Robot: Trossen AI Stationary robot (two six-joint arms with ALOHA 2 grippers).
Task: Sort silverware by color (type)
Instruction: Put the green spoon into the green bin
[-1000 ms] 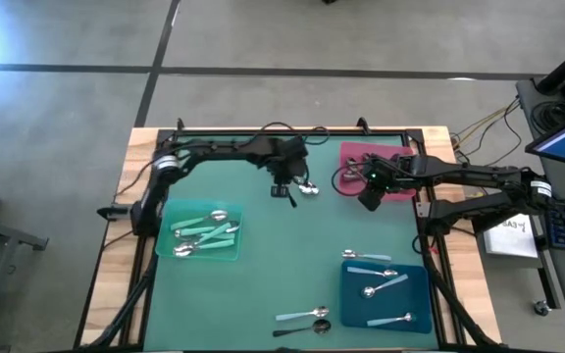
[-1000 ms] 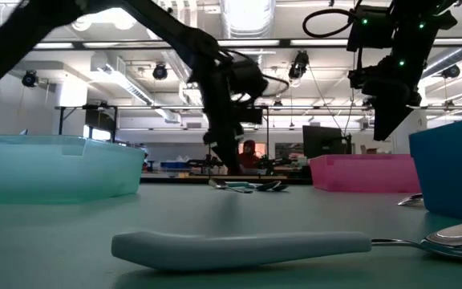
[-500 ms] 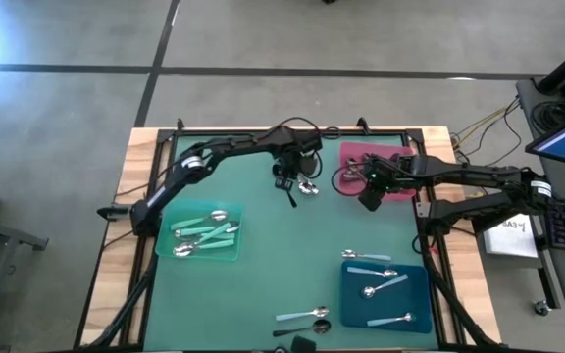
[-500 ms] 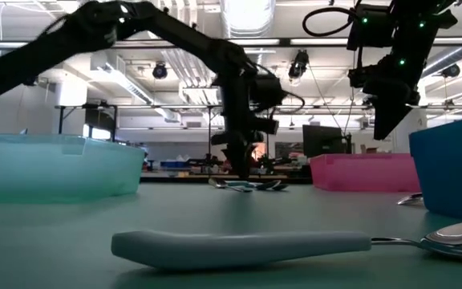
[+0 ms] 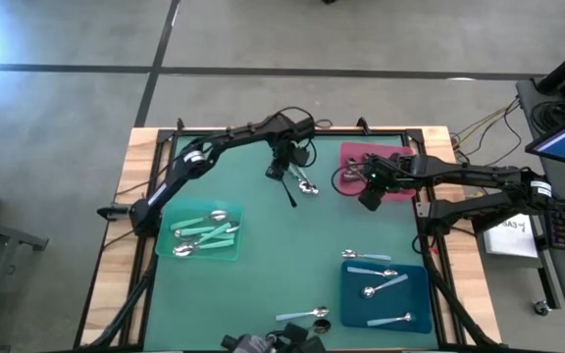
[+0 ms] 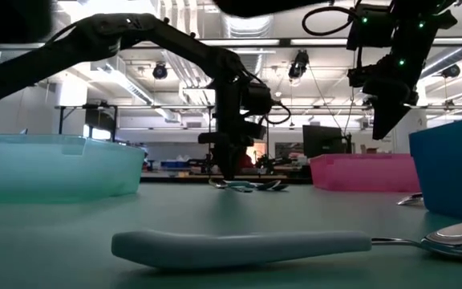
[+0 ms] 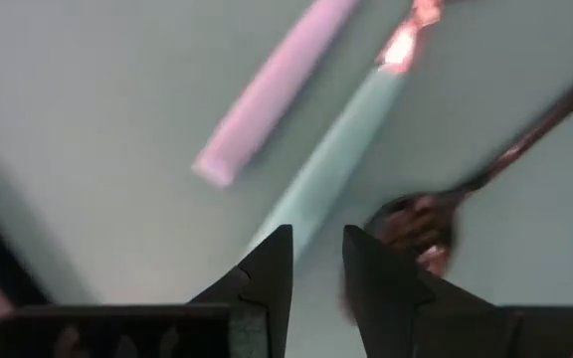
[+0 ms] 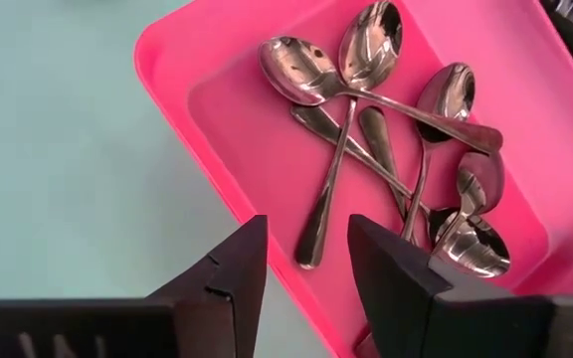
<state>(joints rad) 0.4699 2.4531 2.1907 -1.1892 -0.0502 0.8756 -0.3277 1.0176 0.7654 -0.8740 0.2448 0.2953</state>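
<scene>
From above: teal-handled spoons already lying in the clear teal tray at left, pale-blue-handled spoons in the blue tray near right, all-metal ones gone to the pink tray at the far side. Left to sort: a small cluster of spoons far centre, two more at the near edge, one just beyond the blue tray. Left gripper down over that far cluster; right gripper hanging by the pink tray.

Table level: one pale-handled spoon lying close in front, unsorted.

Left wrist: fingers narrowly apart, holding nothing, just above a teal handle, a pale handle and a dark metal spoon.

Right wrist: fingers open and empty over six or so shiny metal spoons in pink.

Judging by this, well over half done.
</scene>
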